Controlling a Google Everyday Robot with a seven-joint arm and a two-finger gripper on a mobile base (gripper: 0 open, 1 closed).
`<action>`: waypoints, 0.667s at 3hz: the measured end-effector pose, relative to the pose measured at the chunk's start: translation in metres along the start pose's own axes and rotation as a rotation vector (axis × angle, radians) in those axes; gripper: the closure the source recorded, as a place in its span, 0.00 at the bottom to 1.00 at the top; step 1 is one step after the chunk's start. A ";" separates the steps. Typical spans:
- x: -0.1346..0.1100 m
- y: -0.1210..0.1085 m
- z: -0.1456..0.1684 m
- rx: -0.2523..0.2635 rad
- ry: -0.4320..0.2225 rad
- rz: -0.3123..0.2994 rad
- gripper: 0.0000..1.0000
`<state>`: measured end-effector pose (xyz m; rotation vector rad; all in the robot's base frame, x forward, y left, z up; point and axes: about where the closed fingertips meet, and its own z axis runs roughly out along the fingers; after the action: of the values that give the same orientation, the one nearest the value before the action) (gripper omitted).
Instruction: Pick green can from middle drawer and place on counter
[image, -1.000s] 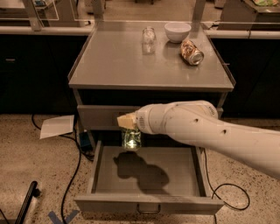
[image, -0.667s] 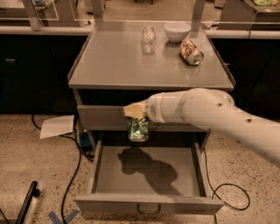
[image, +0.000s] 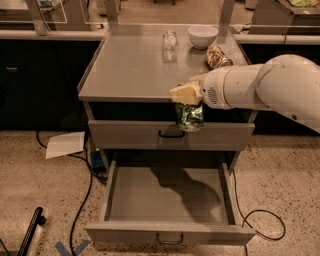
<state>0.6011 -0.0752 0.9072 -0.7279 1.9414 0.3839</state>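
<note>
Green can hung in the air, clamped at its top by the gripper, whose tan fingers were closed around it. It was in front of the pushed-in top drawer, just below the front edge of the counter and above the pulled-out middle drawer. Near the counter's back stood a glass jar and a white bowl, and an orange-brown can lay on its side. A paper sheet lay on the floor beside the cabinet.
</note>
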 end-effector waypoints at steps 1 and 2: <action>0.000 0.000 0.007 -0.004 0.006 -0.004 1.00; -0.026 -0.003 0.024 -0.025 0.000 -0.080 1.00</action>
<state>0.6284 -0.0563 0.9194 -0.8194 1.9035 0.3598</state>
